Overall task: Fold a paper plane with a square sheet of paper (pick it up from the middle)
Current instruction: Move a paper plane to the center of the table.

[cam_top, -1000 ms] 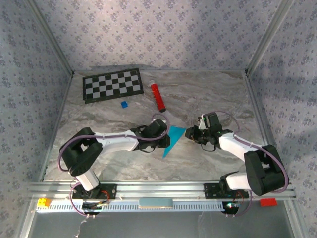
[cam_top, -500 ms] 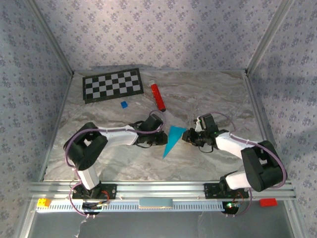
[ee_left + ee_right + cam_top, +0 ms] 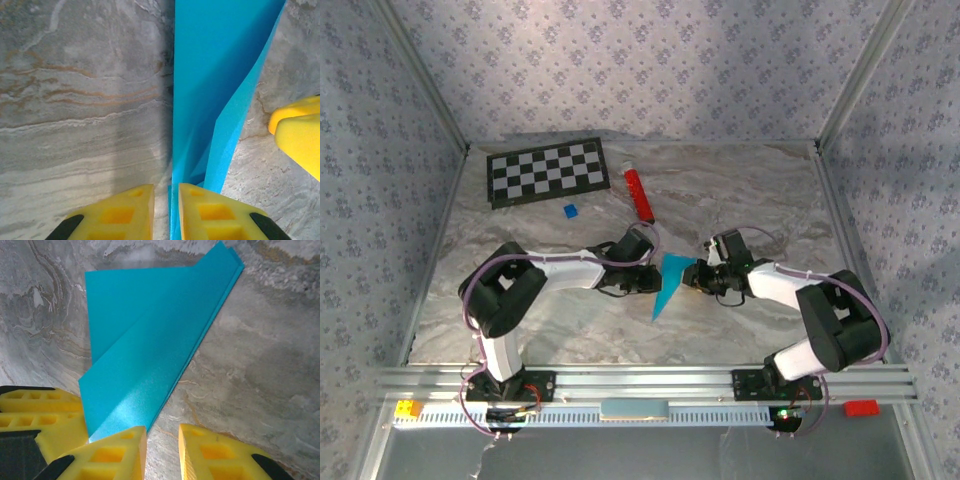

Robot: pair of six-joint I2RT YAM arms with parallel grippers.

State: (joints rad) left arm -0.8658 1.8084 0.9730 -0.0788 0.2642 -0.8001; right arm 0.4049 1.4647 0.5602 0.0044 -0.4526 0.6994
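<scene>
Right in the middle of the table lies the cyan-blue paper [image 3: 668, 283], folded into a slim pointed wedge. Its wide end points far and its tip points near and a little left. In the right wrist view the cyan-blue paper [image 3: 145, 355] shows stacked layers along its long right edge, with one flat flap spreading to the left. In the left wrist view the cyan-blue paper [image 3: 215, 75] has a fold standing up off the tabletop.

The left gripper [image 3: 648, 280] meets the paper from the left. Its yellow fingers [image 3: 125, 212] are drawn almost together, with the paper's edge lying in the slit between them, but the left gripper [image 3: 166, 192] is not pinching the paper. The right gripper [image 3: 695, 278] sits at the paper's right side, near the wide end. In its own view the right gripper [image 3: 162, 432] has its jaws slightly parted. Bare marble shows in the gap, and the paper's corner lies against the left fingertip rather than between the pads.

The marble-patterned table [image 3: 760, 190] carries a red cylinder [image 3: 639, 194] lying far of the paper. A small dark-blue block [image 3: 570, 211] sits to the cylinder's left, and a checkerboard [image 3: 547, 170] lies in the far left corner. On the near rail, a yellow block [image 3: 408, 408] sits at the left end and a red block [image 3: 861, 407] at the right.
</scene>
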